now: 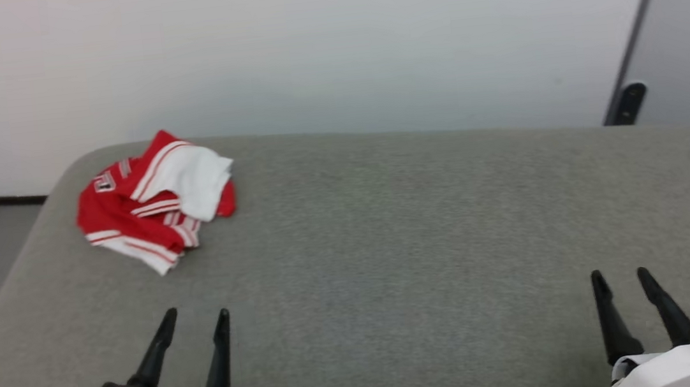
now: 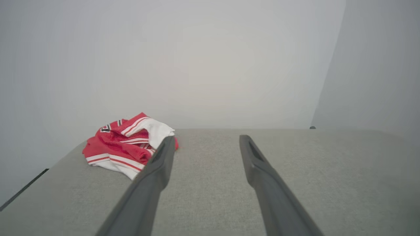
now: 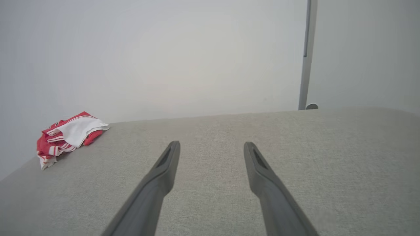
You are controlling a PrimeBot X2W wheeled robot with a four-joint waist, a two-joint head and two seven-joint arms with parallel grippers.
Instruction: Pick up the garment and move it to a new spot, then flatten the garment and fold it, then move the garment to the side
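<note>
The left gripper (image 1: pixel 196 312) is held well above the near left of the grey cloth-covered tabletop (image 1: pixel 421 243). Its two dark fingers are spread apart with nothing between them. The right gripper (image 1: pixel 619 272) is at the near right, also spread wide and empty. Both point toward the pale wall (image 1: pixel 303 44) at the back, and neither touches the cloth beneath it.

Judging from this, none of the task has been done. The garment has not been lifted, so the move to a new spot, the flattening, the folding and the last shift to the side are all left. The reach for the pick-up looks like the step in hand, and the left arm seems better placed for it.

The garment (image 1: pixel 153 201) lies at the far left of the tabletop, close to its rounded corner and back edge. It is ahead of the left gripper with bare cloth between them, and well apart from the right one. In the left wrist view one finger crosses the heap's edge, but the head view shows a clear gap.

It is a crumpled heap with a red body bunched underneath and a white panel, probably a sleeve, draped over the top. Red-and-white striped trim runs along the near edge. A small black-and-white mark shows at the upper left, too small to read. The layers overlap, so I cannot make out the collar or the hem
</note>
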